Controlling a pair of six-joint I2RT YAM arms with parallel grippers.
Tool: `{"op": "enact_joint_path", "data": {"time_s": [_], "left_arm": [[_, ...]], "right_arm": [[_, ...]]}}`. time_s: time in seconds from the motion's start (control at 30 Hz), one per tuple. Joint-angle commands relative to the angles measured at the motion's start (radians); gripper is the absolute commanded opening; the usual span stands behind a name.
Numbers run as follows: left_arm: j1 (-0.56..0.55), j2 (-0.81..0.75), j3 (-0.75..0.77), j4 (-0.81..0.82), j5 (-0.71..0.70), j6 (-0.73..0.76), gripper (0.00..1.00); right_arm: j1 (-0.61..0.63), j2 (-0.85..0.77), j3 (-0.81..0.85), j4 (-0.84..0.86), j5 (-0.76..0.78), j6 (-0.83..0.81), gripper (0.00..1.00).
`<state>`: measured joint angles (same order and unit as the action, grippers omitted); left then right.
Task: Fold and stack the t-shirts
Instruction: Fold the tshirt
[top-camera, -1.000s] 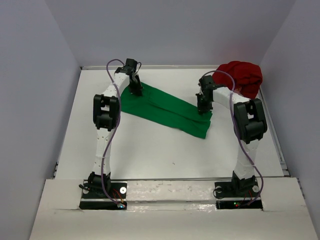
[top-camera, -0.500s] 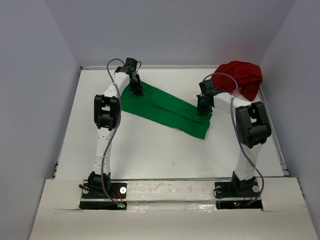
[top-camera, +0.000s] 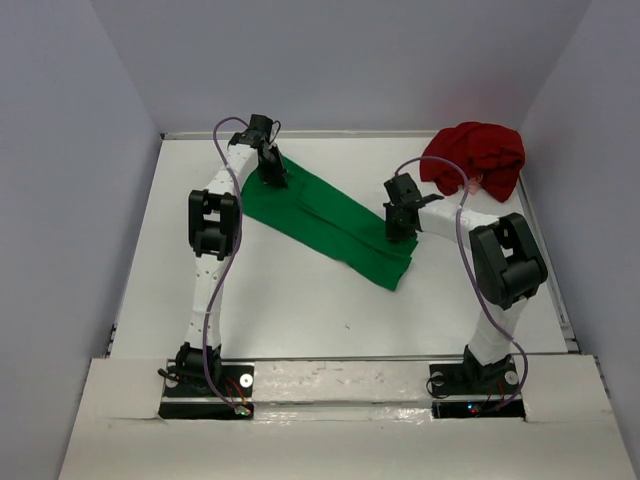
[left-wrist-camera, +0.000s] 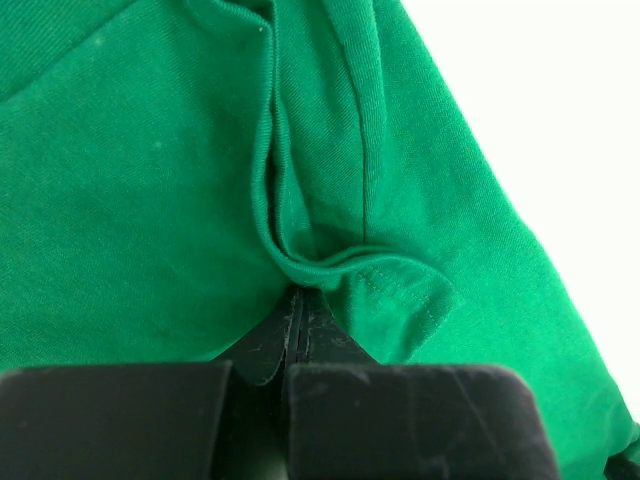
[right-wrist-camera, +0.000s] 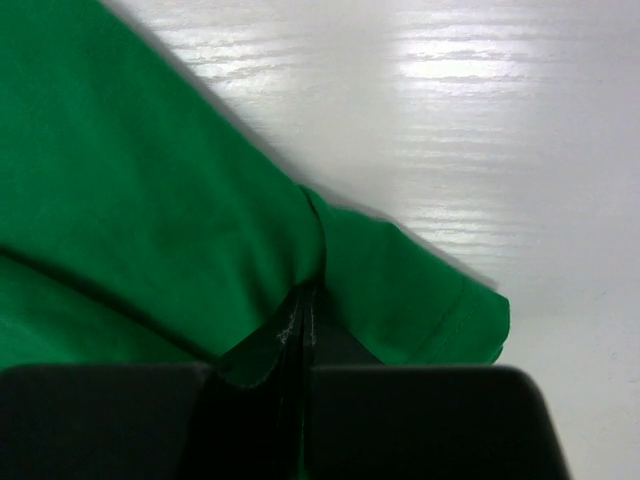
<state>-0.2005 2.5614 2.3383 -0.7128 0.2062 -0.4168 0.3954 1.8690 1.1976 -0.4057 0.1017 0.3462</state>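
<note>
The bright green t-shirt (top-camera: 320, 218) lies as a long folded strip running from back left to front right across the table. My left gripper (top-camera: 272, 180) is shut on its back left end; the left wrist view shows a pinched fold of green cloth (left-wrist-camera: 330, 262) at the jaw tips. My right gripper (top-camera: 399, 228) is shut on the strip's right end; the right wrist view shows green cloth (right-wrist-camera: 200, 230) with a hemmed sleeve edge (right-wrist-camera: 470, 330) beside the jaws. The dark red t-shirt (top-camera: 475, 157) sits crumpled at the back right corner.
White table (top-camera: 300, 310) with walls on the left, back and right. The arm bases stand at the near edge. The red shirt lies just behind my right arm's elbow.
My right gripper has moved left and slightly forward with the green shirt's end, swinging the strip round a little and shifting its front right end leftward. The left gripper has barely moved.
</note>
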Motion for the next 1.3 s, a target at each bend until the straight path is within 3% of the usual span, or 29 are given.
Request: {"op": "enact_joint_path", "data": {"time_s": [0.0,0.53,0.83,1.27], "left_arm": [[-0.004,0.049,-0.004,-0.016,0.027,0.007,0.00],[-0.004,0.060,0.053,-0.011,-0.005,0.021,0.00],[-0.001,0.109,0.137,-0.016,-0.002,0.064,0.00],[0.001,0.138,0.159,0.007,0.068,0.075,0.00]], "right_arm": [[0.089,0.047,-0.082,-0.087,-0.040,0.074,0.00],[0.361,0.145,-0.090,-0.042,-0.040,0.209,0.00],[0.486,0.111,-0.084,-0.057,-0.031,0.280,0.00],[0.686,0.191,0.040,-0.143,-0.046,0.313,0.00]]}}
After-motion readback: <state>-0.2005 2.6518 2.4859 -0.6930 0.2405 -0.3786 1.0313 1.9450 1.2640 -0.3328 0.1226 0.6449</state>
